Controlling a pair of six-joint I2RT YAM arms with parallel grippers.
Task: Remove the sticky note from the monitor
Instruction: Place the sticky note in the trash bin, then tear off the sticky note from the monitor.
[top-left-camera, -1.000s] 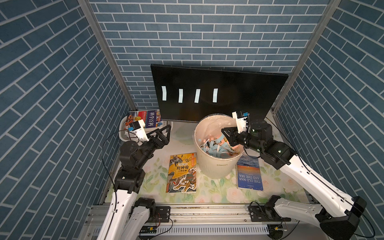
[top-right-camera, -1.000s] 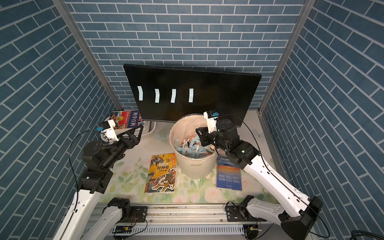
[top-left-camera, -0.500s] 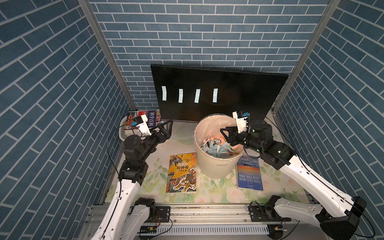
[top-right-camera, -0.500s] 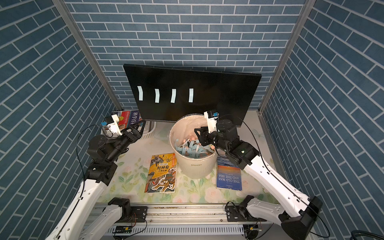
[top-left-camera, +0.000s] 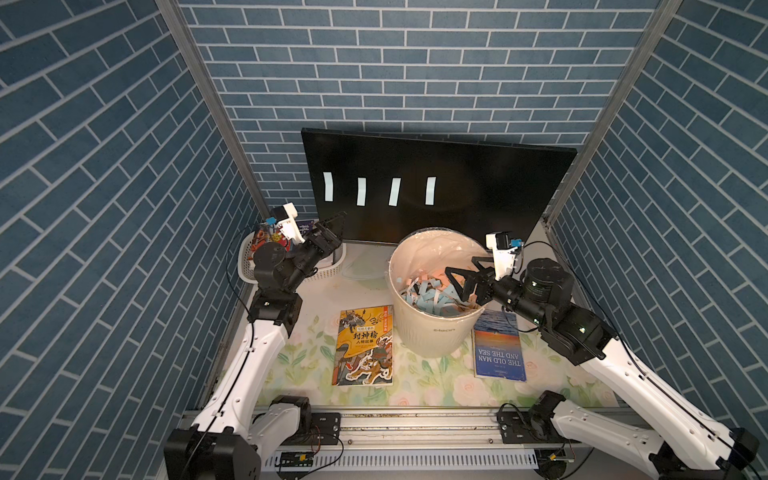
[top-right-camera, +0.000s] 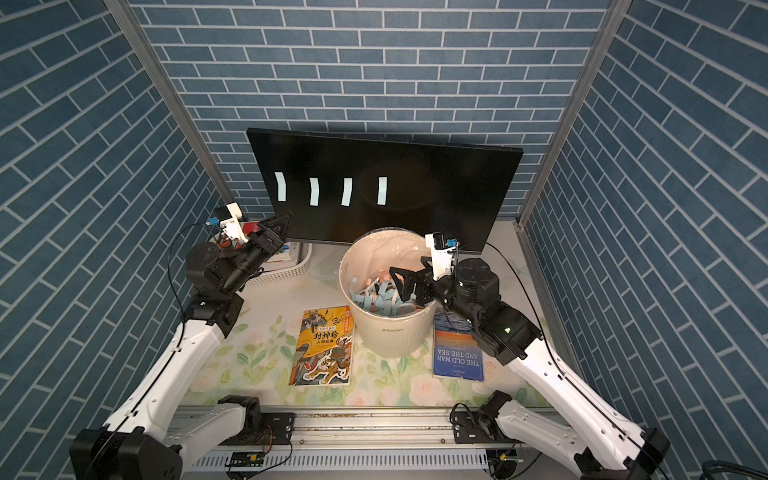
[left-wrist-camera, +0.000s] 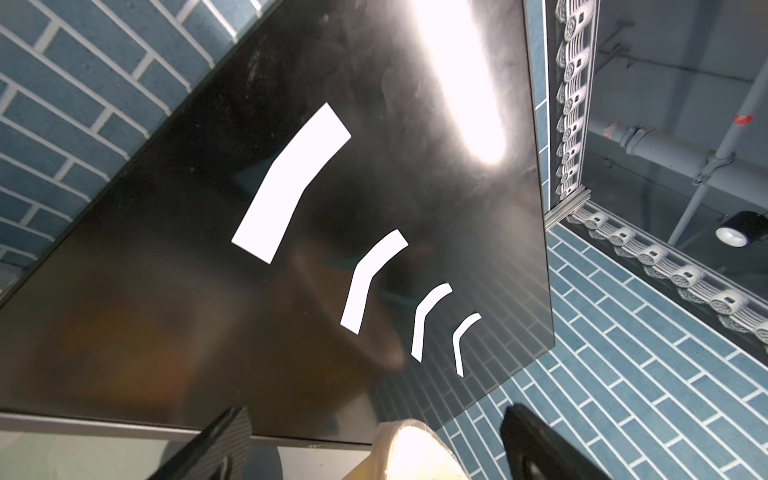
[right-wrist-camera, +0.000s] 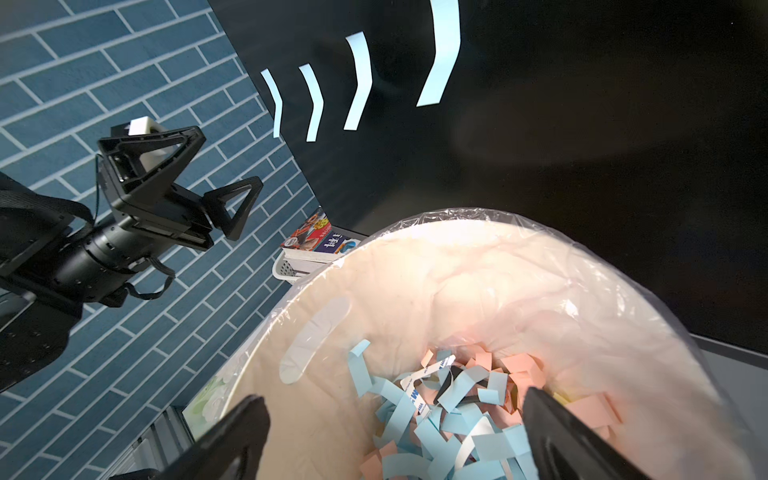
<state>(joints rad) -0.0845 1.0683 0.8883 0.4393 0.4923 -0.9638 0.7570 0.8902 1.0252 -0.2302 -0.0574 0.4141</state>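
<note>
Top views look down — both wrist views share the monitor (left-wrist-camera: 166, 311).

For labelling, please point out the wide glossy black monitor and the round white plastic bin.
Monitor (top-left-camera: 490, 195): in a top view, on bare screen.
Bin (top-left-camera: 428, 334): in a top view, on its front outer wall.

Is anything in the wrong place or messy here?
Yes: four pale sticky notes sit in a row on the monitor, each creased across its middle. Nothing spilled; the paper scraps lie inside the white bin.
</note>
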